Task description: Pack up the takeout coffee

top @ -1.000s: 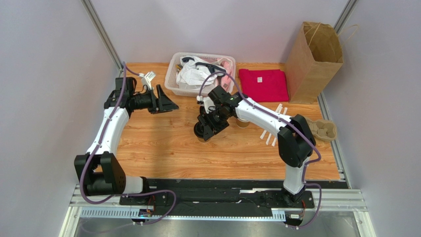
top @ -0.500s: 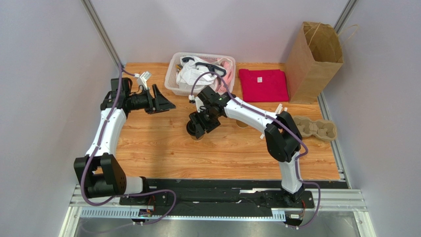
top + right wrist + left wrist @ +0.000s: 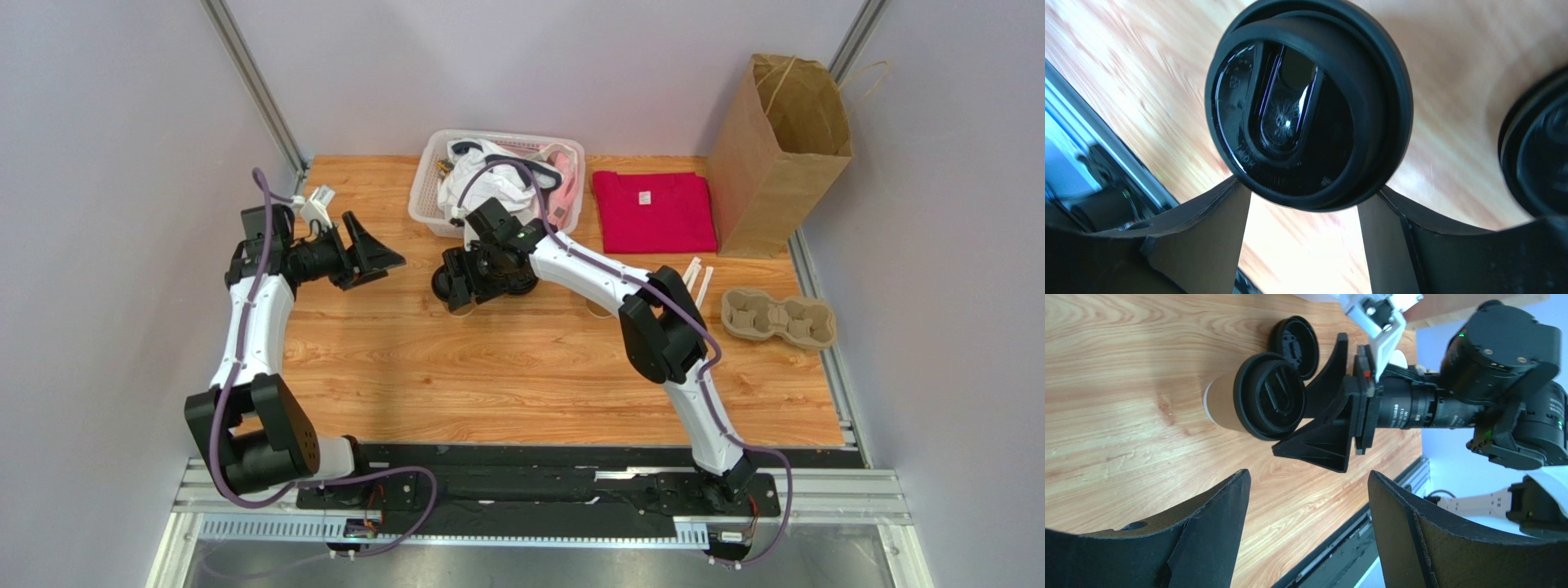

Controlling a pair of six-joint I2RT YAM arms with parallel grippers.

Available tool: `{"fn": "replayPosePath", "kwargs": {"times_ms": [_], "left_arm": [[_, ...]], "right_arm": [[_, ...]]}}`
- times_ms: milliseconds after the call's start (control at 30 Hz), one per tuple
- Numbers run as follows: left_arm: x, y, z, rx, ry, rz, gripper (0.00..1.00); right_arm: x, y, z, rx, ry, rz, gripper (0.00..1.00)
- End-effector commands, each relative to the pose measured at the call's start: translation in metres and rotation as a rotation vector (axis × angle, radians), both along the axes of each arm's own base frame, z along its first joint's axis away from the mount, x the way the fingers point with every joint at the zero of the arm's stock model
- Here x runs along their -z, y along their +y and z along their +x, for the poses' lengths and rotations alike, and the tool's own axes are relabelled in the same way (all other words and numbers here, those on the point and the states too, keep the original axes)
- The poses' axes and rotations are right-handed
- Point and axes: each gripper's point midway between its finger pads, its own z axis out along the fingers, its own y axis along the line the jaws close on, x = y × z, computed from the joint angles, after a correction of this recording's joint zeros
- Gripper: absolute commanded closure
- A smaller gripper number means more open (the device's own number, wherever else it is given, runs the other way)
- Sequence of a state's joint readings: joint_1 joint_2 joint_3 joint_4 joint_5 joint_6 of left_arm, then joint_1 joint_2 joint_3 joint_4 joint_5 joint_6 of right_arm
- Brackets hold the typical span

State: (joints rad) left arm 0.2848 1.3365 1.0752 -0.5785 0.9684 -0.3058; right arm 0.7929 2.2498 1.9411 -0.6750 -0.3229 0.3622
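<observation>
top external: right arm is stretched long and low across the table toward the left rear. its elbow is near mid-table and the wrist is tipped down, w/ the right gripper over the coffee. coffee is near the basket, in front of its near-left corner. left arm is folded up at the left edge w/ the forearm about level. left gripper is aimed right at the coffee, near but apart.

wrist views: right jaws stand fairly wide, one each side of the coffee just under its black lid. they look closed on it, and the lid is on. can't tell if the base is off the wood. left jaws gape wide w/ nothing between them. a spare lid lies flat just beside the coffee.

step, imo: coffee is gripped and prob being offered to the left gripper for a handover or regrasp. not packed yet, since the tray and bag are well apart at the far right.

next move calls for:
- keeping the coffee upright w/ a steady, light squeeze, as the paper wall should dent easily
- left jaws coming round the body below the right grip before right lets go
- staying clear of the spare lid
</observation>
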Motion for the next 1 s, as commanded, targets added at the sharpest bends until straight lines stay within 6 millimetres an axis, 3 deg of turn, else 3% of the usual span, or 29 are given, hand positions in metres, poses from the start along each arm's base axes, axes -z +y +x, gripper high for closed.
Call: {"fn": "replayPosePath", "kwargs": {"times_ms": [0, 133, 233, 367, 533, 667, 767, 967], "left_arm": [[0.005, 0.012, 0.007, -0.071, -0.018, 0.044, 0.21], [0.013, 0.013, 0.011, -0.106, -0.019, 0.025, 0.26], [0.014, 0.015, 0.02, -0.115, -0.035, 0.021, 0.39], [0.02, 0.02, 0.028, -0.115, -0.025, 0.085, 0.51], [0.032, 0.012, 0.034, -0.092, -0.004, 0.191, 0.56], [0.044, 0.0, 0.04, -0.061, 0.019, 0.228, 0.6], [0.052, -0.005, 0.045, -0.043, 0.038, 0.245, 0.63], [0.063, -0.012, 0.059, -0.011, 0.064, 0.262, 0.64]], "right_arm": [[-0.02, 0.022, 0.036, 0.099, -0.075, 0.091, 0.33], [-0.021, 0.031, 0.045, 0.101, -0.087, 0.123, 0.32], [-0.032, 0.032, 0.038, 0.056, -0.074, 0.153, 0.3], [-0.071, 0.015, 0.019, -0.01, -0.09, 0.194, 0.29], [-0.115, -0.002, 0.016, -0.04, -0.179, 0.239, 0.33], [-0.143, 0.006, 0.025, -0.05, -0.264, 0.34, 0.5], [-0.143, 0.019, 0.029, -0.051, -0.228, 0.378, 0.64], [-0.119, 0.046, 0.039, -0.069, -0.136, 0.438, 0.72]]}}
